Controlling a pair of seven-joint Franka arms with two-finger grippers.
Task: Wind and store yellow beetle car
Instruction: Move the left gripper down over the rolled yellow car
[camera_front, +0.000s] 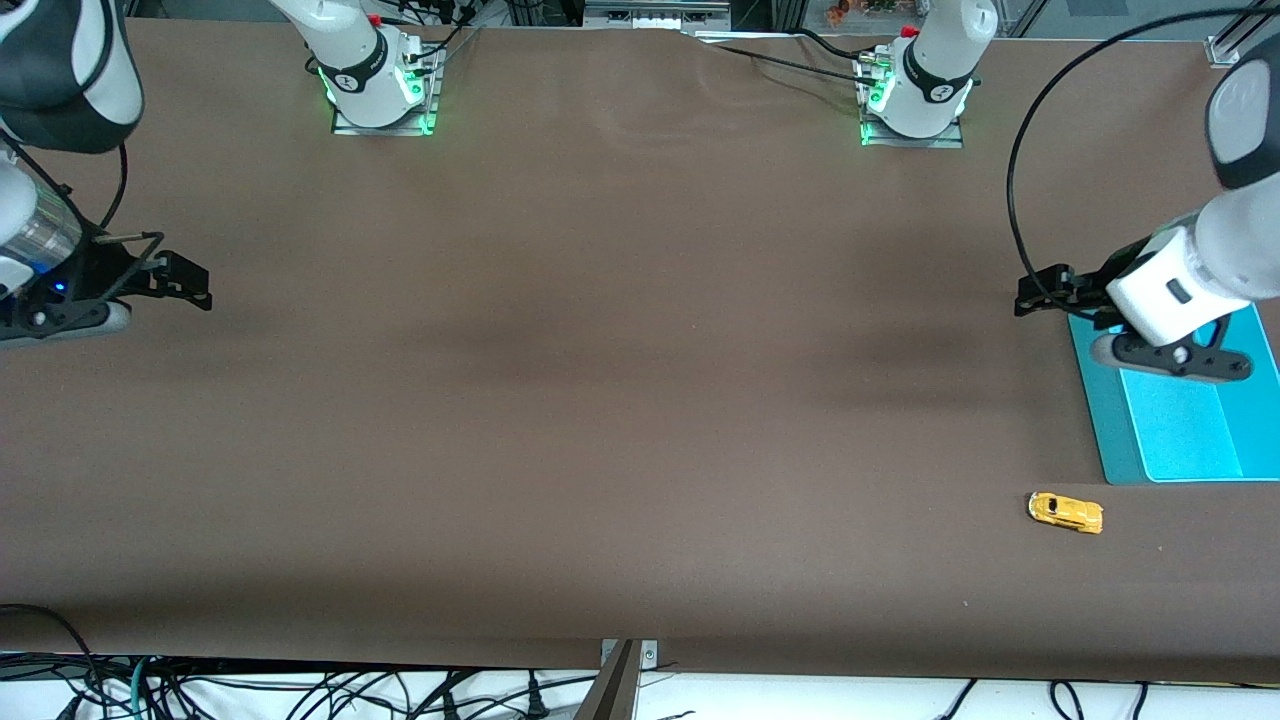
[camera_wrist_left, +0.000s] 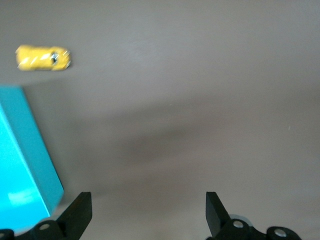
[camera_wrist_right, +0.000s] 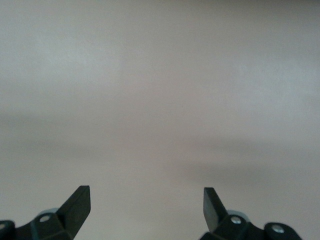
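The yellow beetle car (camera_front: 1065, 512) sits on the brown table at the left arm's end, nearer to the front camera than the teal tray (camera_front: 1105, 430). It also shows in the left wrist view (camera_wrist_left: 43, 58), apart from the tray's corner (camera_wrist_left: 25, 160). My left gripper (camera_front: 1040, 296) is open and empty, in the air by the tray's farther corner; its fingertips (camera_wrist_left: 82, 205) frame bare table. My right gripper (camera_front: 185, 283) is open and empty at the right arm's end of the table, moving; its fingertips (camera_wrist_right: 80, 200) show only bare table.
The teal tray is a shallow box with a lighter inner floor (camera_front: 1185, 420). The two arm bases (camera_front: 378, 85) stand along the table's back edge. Cables hang below the table's front edge (camera_front: 300, 690).
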